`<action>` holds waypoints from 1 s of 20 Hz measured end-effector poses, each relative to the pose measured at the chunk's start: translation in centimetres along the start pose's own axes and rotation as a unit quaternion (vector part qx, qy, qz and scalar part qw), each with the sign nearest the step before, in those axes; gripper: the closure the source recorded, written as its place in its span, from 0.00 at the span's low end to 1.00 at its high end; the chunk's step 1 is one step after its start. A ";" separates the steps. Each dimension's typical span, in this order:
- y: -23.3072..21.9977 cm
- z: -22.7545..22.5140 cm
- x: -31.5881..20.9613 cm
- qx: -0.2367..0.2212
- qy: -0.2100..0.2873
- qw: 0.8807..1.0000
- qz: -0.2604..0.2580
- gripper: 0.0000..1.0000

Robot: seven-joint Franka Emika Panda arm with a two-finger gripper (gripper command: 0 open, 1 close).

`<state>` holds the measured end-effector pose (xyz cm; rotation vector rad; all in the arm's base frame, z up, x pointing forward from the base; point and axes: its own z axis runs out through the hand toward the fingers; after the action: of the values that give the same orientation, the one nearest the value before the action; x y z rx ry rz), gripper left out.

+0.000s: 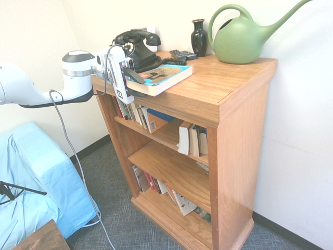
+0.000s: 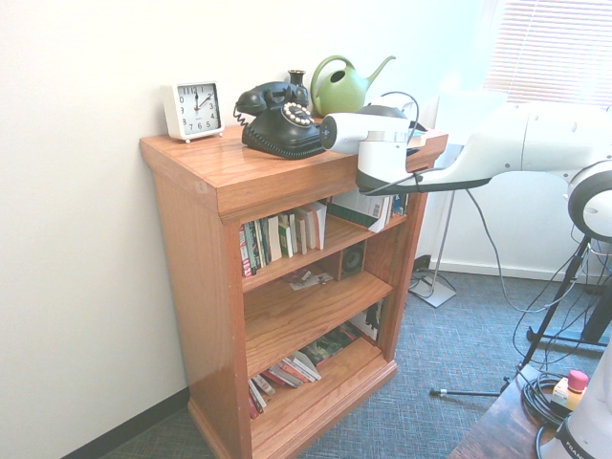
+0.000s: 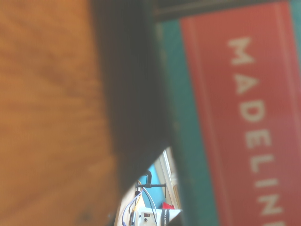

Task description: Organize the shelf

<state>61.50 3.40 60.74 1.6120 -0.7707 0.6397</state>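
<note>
- Your gripper [image 1: 134, 85] reaches in level from the side at the front corner of the shelf's [image 1: 229, 120] thick top, its two black fingers [image 1: 136, 77] set one above and one below the paperback book [image 1: 160, 77] that overhangs that edge.
- The jaws look partly closed around the book's near end; you cannot tell whether they grip it.
- The shelf stands against the white wall, and the gripper is level with its top board.
- Up close, your wrist camera shows the book's teal-and-red spine [image 3: 235, 113] lettered "MADELIN" beside the orange oak board [image 3: 47, 113].
- Behind the book sit a black rotary telephone [image 1: 136, 47], a dark vase [image 1: 199, 36], a green watering can [image 1: 242, 36] and, in the opposite view, a white alarm clock [image 2: 193, 109].
- The top and bottom of the three tiers below hold rows of books [image 2: 282, 235].
</note>
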 end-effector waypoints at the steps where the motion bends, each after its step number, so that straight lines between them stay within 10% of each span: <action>1: -0.2 0.1 -0.1 -0.001 -0.001 1.000 -0.002 1.00; 20: 2.7 0.6 1.1 0.044 -0.004 0.999 0.020 1.00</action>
<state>60.10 2.37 63.12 1.6841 -0.7927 0.7044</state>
